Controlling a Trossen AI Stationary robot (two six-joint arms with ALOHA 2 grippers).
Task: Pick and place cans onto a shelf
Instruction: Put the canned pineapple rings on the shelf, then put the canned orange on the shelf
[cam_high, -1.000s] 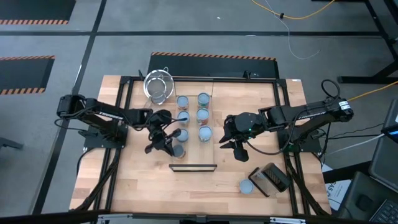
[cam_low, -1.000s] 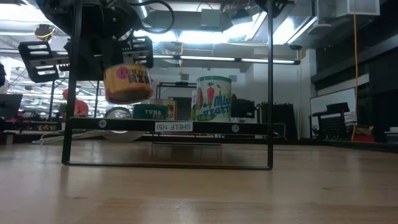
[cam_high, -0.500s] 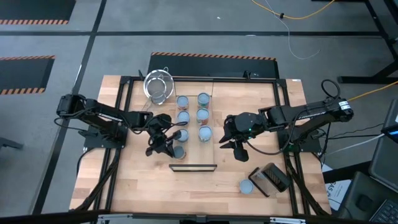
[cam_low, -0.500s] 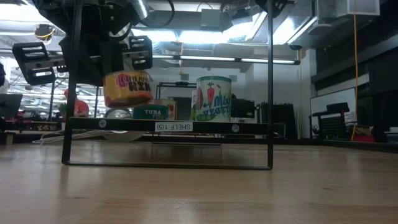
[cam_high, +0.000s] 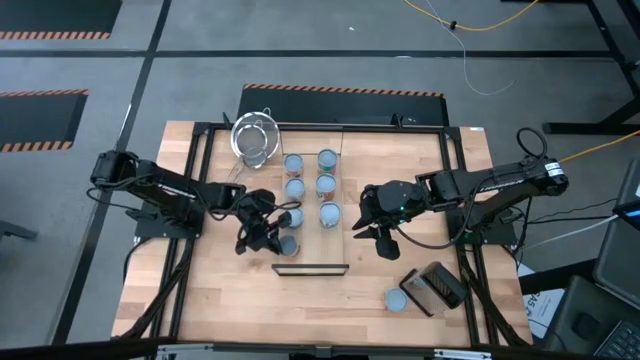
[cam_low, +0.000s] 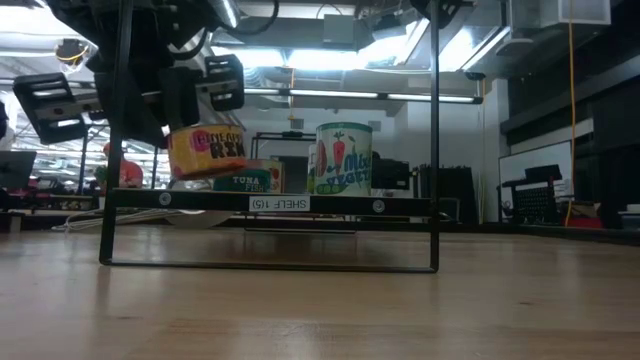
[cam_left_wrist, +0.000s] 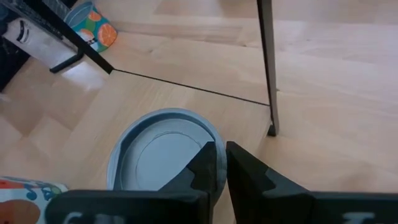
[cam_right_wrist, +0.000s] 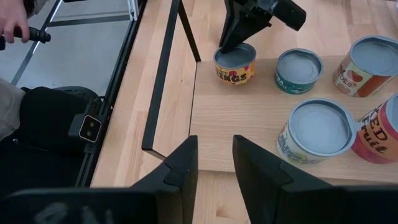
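Note:
The shelf (cam_high: 310, 200) is a narrow light wood board on a black frame in the table's middle. Several cans with pale blue tops stand on it in two rows. My left gripper (cam_high: 274, 238) is shut on a yellow-labelled can (cam_high: 288, 243) at the shelf's near left corner. In the low view this can (cam_low: 207, 152) is slightly tilted, with its bottom just over the board (cam_low: 280, 202). My right gripper (cam_high: 378, 245) is open and empty just right of the shelf. One more can (cam_high: 396, 299) stands on the table at the near right. My left gripper pinches the can's top rim (cam_left_wrist: 211, 144) between its two fingers, one finger over the recessed top and one outside the wall. The fingers (cam_right_wrist: 231, 34) slant down onto the can's left side. The can hangs slightly tilted, close over the shelf's corner.
A wire strainer (cam_high: 252, 135) lies at the far left of the shelf. A dark box (cam_high: 435, 287) lies at the near right beside the loose can. The shelf's black posts (cam_low: 115, 130) rise close to the held can. A person's hand (cam_right_wrist: 12, 25) shows beyond the table.
My left gripper has gone down with the yellow-labelled can, still shut on its rim. The can has sunk from well above the board to just over it and stays slightly tilted.

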